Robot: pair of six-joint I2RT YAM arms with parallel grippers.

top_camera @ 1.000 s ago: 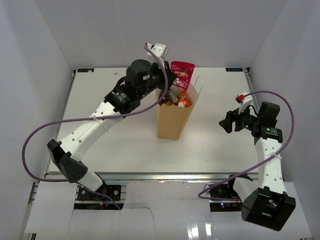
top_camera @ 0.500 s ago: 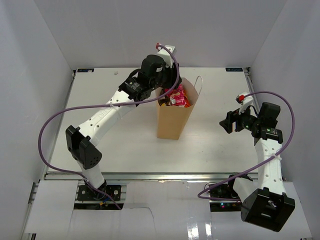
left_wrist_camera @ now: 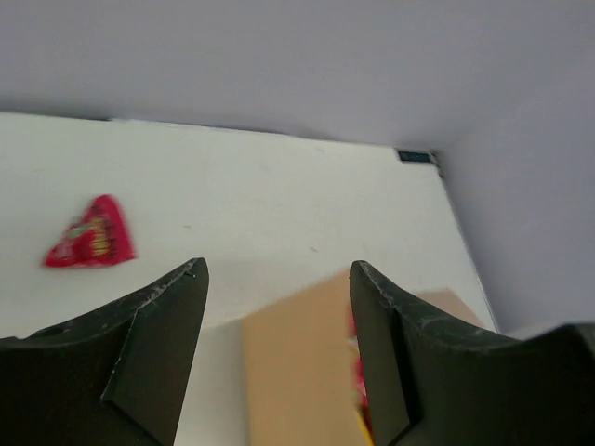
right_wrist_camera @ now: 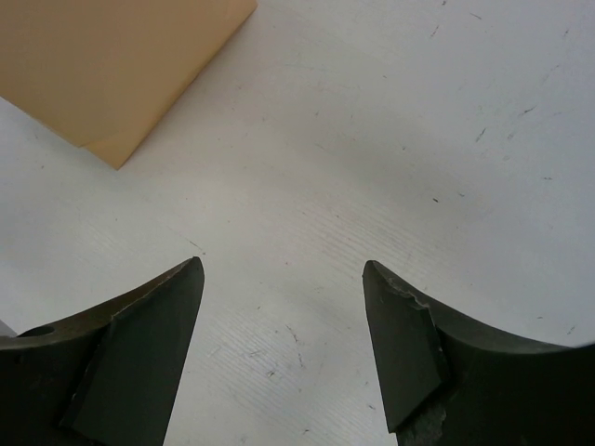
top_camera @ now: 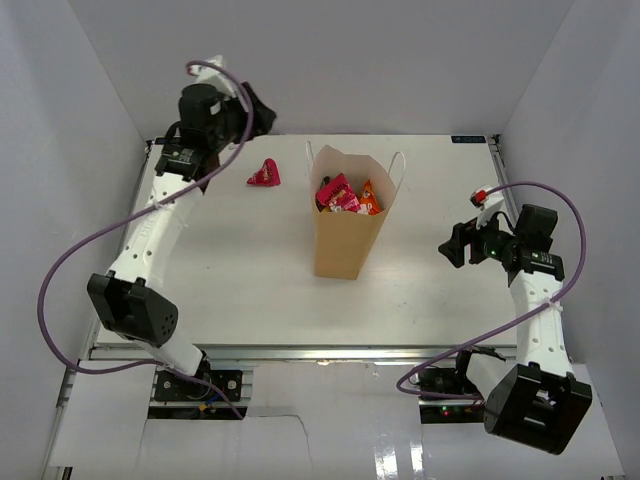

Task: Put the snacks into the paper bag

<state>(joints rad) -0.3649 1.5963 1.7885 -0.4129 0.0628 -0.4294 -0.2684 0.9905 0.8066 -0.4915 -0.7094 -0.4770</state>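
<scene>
Lone red snack packet (top_camera: 265, 175) lies on the table (top_camera: 250, 270) at far left, near the upright paper bag (top_camera: 345, 240) holding other packets (top_camera: 340, 195) — light, crinkly, likely slippery, best pinched across its flat middle — while left gripper (left_wrist_camera: 276, 269) and right gripper (right_wrist_camera: 284, 265) both gape empty.

— Where do we find the paper bag (top_camera: 348, 245)?
— We see it upright in the middle of the table (top_camera: 230, 270), with snacks (top_camera: 345, 196) inside at its mouth.
— And outside it?
— We spot one loose packet (top_camera: 265, 175) on the table, left of the bag, nearer the far edge.
</scene>
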